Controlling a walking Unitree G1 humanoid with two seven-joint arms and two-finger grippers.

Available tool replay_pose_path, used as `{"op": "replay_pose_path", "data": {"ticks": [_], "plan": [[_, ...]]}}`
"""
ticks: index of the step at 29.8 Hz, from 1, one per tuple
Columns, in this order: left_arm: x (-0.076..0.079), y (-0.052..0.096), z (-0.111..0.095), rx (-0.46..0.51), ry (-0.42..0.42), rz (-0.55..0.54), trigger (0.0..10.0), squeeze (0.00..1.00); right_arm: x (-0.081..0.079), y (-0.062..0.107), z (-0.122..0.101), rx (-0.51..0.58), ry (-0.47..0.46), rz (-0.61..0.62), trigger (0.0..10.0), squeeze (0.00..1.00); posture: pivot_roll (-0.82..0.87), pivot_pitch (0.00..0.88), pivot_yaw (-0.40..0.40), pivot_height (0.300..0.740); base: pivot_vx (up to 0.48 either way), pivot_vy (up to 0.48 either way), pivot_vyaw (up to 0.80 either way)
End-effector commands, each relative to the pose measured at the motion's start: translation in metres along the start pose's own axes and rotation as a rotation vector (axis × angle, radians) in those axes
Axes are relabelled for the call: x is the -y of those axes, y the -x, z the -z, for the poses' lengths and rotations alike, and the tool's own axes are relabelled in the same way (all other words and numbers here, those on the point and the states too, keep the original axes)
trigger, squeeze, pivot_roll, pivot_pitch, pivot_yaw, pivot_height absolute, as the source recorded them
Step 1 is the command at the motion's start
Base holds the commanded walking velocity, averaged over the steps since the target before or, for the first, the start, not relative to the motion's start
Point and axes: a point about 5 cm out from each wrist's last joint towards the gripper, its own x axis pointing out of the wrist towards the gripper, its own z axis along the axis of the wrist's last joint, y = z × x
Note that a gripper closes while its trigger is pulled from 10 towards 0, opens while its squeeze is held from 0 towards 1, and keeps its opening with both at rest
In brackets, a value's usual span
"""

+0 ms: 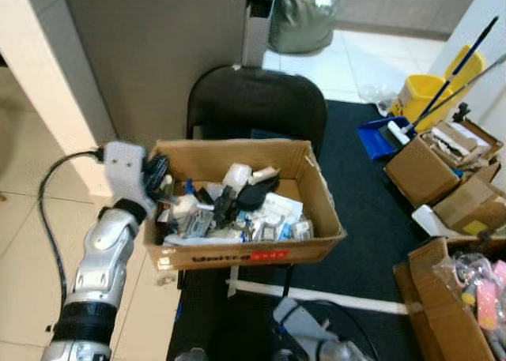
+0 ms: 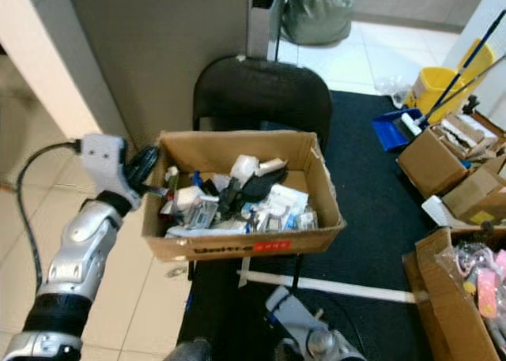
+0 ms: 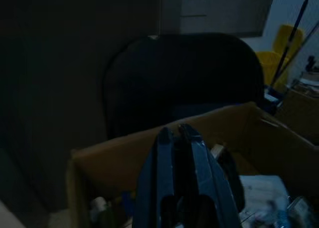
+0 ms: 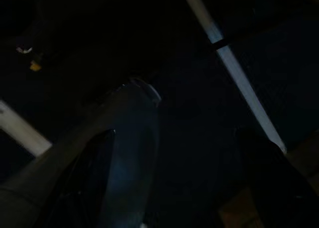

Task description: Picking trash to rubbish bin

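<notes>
Currently the left gripper (image 1: 156, 171), fingers pressed together and empty, sits at the box (image 1: 237, 254) rim, centre-left; a push could tip the box off the chair (image 1: 257, 100); right gripper (image 4: 124, 153) finger state cannot be told.

The two head views look forward and steeply down from above onto the cardboard box of trash (image 1: 245, 199) resting on a black chair (image 1: 257, 100), both sharing the box, the chair, the dark mat (image 2: 371, 187) and the yellow mop bucket (image 1: 421, 92). The left wrist view looks along the left gripper (image 3: 179, 138) from close at the box's far wall, facing the chair's backrest. The right wrist view is very dark, aimed low at the floor with a pale tape line (image 4: 234, 68).
</notes>
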Motion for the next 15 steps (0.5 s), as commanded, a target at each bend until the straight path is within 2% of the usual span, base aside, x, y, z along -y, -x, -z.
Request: {"op": "replay_pose_path", "data": {"ticks": [1, 6, 11, 12, 13, 15], "plan": [[0.009, 0.006, 0.007, -0.032, 0.029, 0.074, 10.0, 0.00, -0.011, -0.001, 0.016, -0.051, 0.000, -0.040, 10.0, 0.00, 0.12, 0.133, -0.014, 0.740, 0.000, 0.000, 0.00], [0.021, 0.009, 0.009, -0.041, 0.066, 0.176, 10.0, 0.00, -0.011, -0.001, 0.016, -0.052, 0.002, -0.041, 10.0, 0.00, 0.12, 0.134, -0.015, 0.740, 0.000, 0.000, 0.00], [0.015, 0.013, 0.021, -0.078, 0.097, 0.145, 10.0, 0.00, -0.011, -0.001, 0.016, -0.053, 0.004, -0.042, 10.0, 0.00, 0.11, 0.133, -0.017, 0.740, 0.000, 0.000, 0.00], [0.013, 0.014, 0.022, -0.078, 0.107, 0.134, 10.0, 0.70, -0.011, -0.001, 0.016, -0.053, 0.005, -0.042, 10.0, 0.00, 0.11, 0.133, -0.017, 0.740, 0.000, 0.000, 0.00], [0.011, 0.015, 0.024, -0.077, 0.122, 0.126, 10.0, 1.00, -0.011, -0.001, 0.016, -0.053, 0.005, -0.042, 10.0, 0.00, 0.11, 0.133, -0.017, 0.740, 0.000, 0.000, 0.00], [0.010, 0.018, 0.028, -0.083, 0.145, 0.134, 10.0, 1.00, -0.011, -0.001, 0.016, -0.053, 0.006, -0.041, 10.0, 0.00, 0.12, 0.131, -0.018, 0.740, 0.000, 0.000, 0.00]]}}
